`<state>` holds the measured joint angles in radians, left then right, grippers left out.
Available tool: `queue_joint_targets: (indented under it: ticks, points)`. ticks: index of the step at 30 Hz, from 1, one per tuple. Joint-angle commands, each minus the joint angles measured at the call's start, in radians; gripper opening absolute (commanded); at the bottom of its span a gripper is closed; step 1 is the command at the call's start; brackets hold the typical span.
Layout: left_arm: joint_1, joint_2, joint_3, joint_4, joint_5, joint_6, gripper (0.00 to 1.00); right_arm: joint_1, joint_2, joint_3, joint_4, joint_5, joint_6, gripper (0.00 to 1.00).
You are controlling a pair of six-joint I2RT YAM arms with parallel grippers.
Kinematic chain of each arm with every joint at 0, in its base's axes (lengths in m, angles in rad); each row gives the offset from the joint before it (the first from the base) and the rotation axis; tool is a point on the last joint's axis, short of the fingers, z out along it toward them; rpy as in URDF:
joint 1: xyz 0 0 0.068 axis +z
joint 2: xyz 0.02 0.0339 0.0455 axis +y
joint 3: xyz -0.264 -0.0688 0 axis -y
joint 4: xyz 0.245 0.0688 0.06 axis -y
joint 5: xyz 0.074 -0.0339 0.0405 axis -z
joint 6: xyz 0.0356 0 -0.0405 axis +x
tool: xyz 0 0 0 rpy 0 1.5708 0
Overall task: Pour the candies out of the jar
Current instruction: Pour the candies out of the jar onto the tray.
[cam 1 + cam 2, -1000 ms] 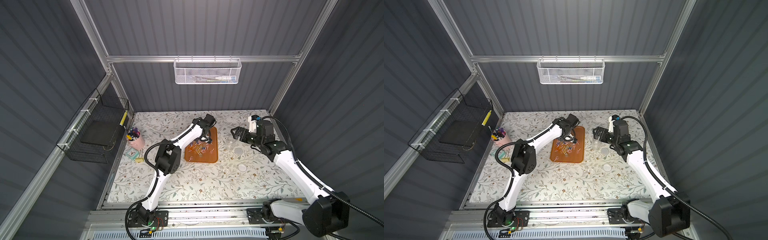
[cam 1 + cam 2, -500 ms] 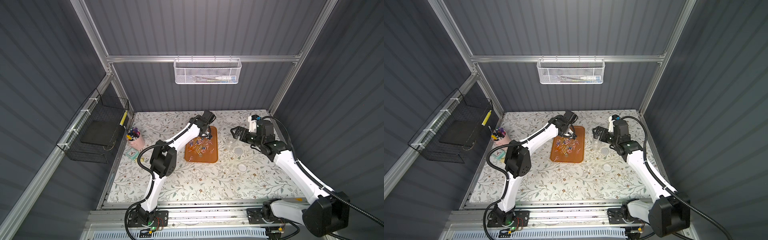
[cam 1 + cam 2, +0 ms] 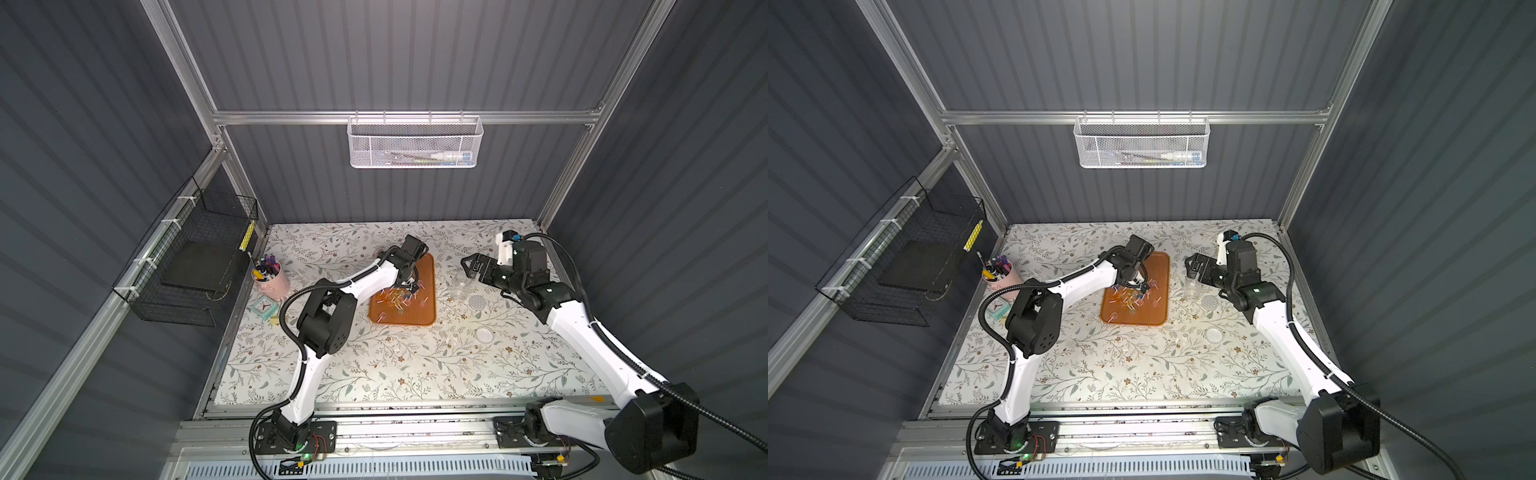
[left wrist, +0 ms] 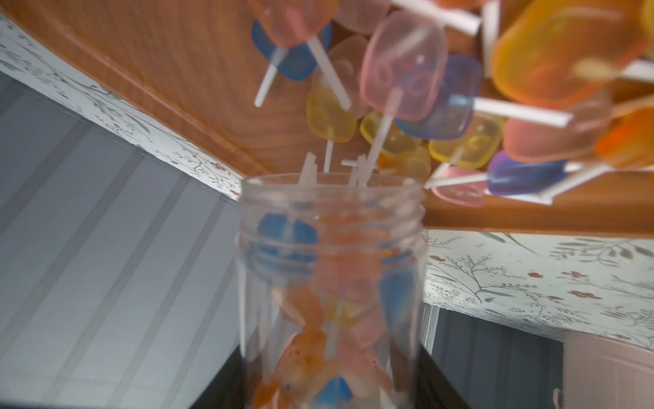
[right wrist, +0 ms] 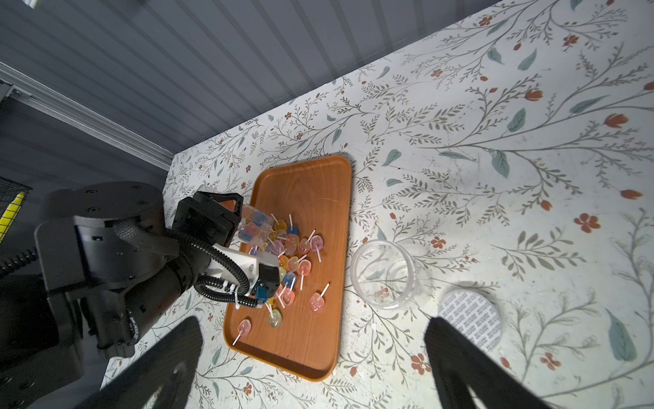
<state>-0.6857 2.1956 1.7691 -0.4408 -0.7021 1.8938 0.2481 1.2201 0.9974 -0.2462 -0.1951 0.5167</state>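
Observation:
My left gripper (image 3: 409, 279) (image 3: 1139, 281) is shut on a clear jar (image 4: 332, 248) (image 5: 255, 226) and holds it tipped, mouth down, over the orange tray (image 3: 420, 316) (image 3: 1152, 316) (image 5: 311, 340). The candies (image 3: 397, 297) (image 3: 1128, 297) (image 5: 295, 256) (image 4: 424, 106), small lollipops with orange, pink, blue and yellow heads, lie heaped on the tray under the mouth. Some remain inside the jar. My right gripper (image 3: 471, 266) (image 3: 1192, 268) (image 5: 315, 368) hangs open and empty to the right of the tray.
An empty clear jar (image 3: 459, 286) (image 5: 385, 276) stands right of the tray beside a patterned lid (image 3: 477, 302) (image 5: 467, 315). A second lid (image 3: 484, 334) lies nearer the front. A pink pen cup (image 3: 272, 278) and teal clock (image 3: 266, 307) sit at the left edge.
The left arm's elbow has shifted slightly sideways and toward the front while the jar stays tipped over the tray. The right arm has not moved.

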Motion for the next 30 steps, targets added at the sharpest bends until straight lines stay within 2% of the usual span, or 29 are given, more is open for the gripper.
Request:
queue_joint_targets:
  ticks: [1, 3, 5, 7, 10, 11, 14, 16, 19, 23, 27, 30]
  points:
    - [0.002, -0.051, -0.056, 0.126, 0.014, 0.081, 0.0, -0.006, -0.014, -0.016, 0.013, -0.005, 0.005, 0.99]
    - [0.012, -0.064, -0.108, 0.26, 0.043, 0.083, 0.0, -0.006, -0.017, -0.014, 0.005, -0.005, 0.0, 0.99]
    - [0.009, -0.072, -0.097, 0.214, 0.08, 0.039, 0.0, -0.006, -0.022, -0.019, 0.006, -0.002, 0.003, 0.99]
    - [0.013, -0.083, -0.112, 0.276, 0.12, 0.026, 0.0, -0.006, -0.022, -0.02, 0.009, -0.005, 0.007, 0.99]
    - [0.015, -0.078, -0.068, 0.225, 0.13, -0.047, 0.0, -0.006, -0.02, -0.016, 0.008, -0.005, 0.008, 0.99]
    - [0.016, -0.088, -0.049, 0.218, 0.174, -0.126, 0.0, -0.006, -0.021, -0.014, 0.008, -0.005, 0.007, 0.99]
    - [0.046, -0.118, 0.064, 0.05, 0.315, -0.404, 0.0, -0.006, -0.022, -0.011, 0.006, -0.002, 0.007, 0.99]
    - [0.069, -0.15, 0.065, 0.013, 0.368, -0.478, 0.0, -0.006, -0.018, -0.01, 0.007, -0.004, 0.006, 0.99]
    - [0.095, -0.187, 0.03, -0.016, 0.402, -0.525, 0.0, -0.006, -0.006, 0.001, 0.01, -0.017, 0.012, 0.99]
    - [0.175, -0.191, 0.098, -0.186, 0.588, -0.731, 0.0, -0.006, 0.004, 0.006, 0.021, -0.034, 0.026, 0.99]
    - [0.233, -0.226, 0.046, -0.167, 0.728, -0.937, 0.0, -0.006, 0.001, 0.006, 0.025, -0.039, 0.03, 0.99]
    - [0.269, -0.266, -0.011, -0.09, 0.929, -1.136, 0.0, -0.006, -0.001, 0.005, 0.03, -0.042, 0.034, 0.99]
